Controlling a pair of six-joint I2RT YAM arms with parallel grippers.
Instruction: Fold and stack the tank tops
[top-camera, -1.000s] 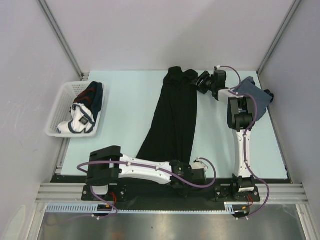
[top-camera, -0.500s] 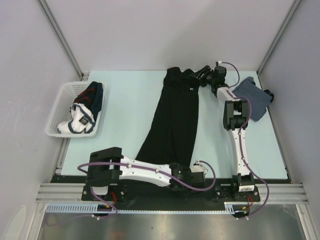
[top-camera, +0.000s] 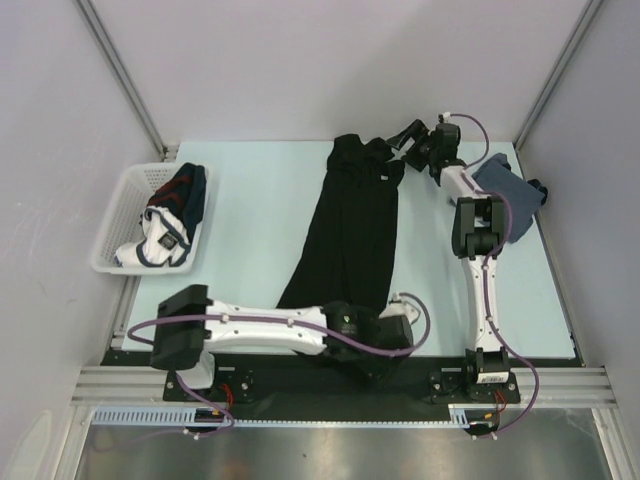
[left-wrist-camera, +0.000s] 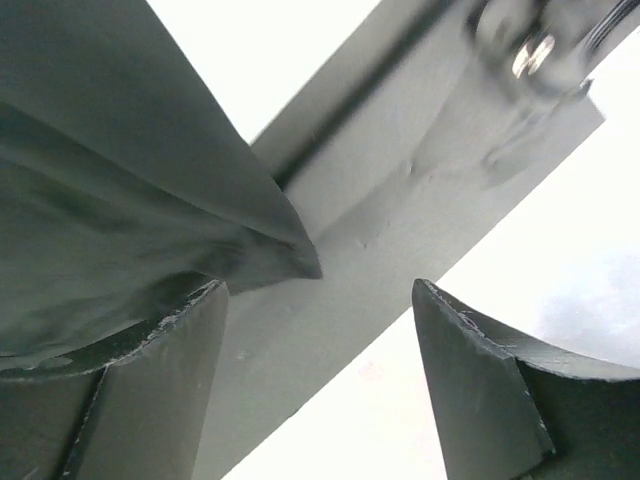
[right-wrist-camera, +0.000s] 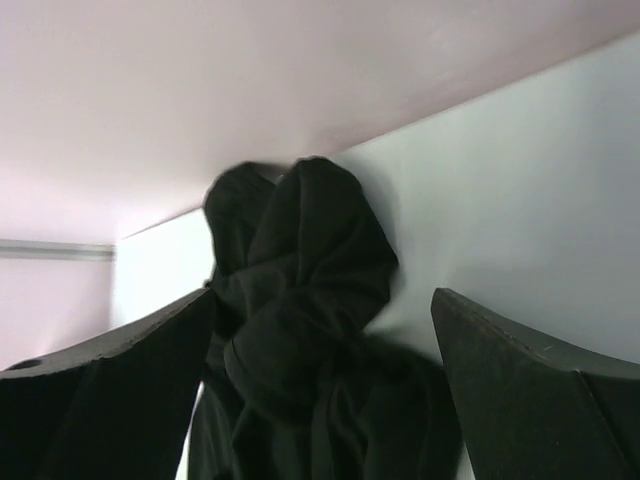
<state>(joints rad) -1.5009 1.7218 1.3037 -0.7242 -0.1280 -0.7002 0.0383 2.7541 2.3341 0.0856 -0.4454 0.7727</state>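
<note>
Left gripper (left-wrist-camera: 318, 300) has just sprung wide, dropping the black tank top's (top-camera: 350, 230) near hem; its limp matte corner lies loose between the jaws. Right gripper (right-wrist-camera: 322, 300) is wide too, backed off the bunched straps at the far end. The top rests as a long narrow strip mid-counter (top-camera: 250, 200), so the lengthwise fold looks set. The slate-blue tank top (top-camera: 522, 192) sits far right.

Long narrow black tank top (top-camera: 345, 235) flat mid-table; blue-grey tank top (top-camera: 517, 188) folded at far right edge.
</note>
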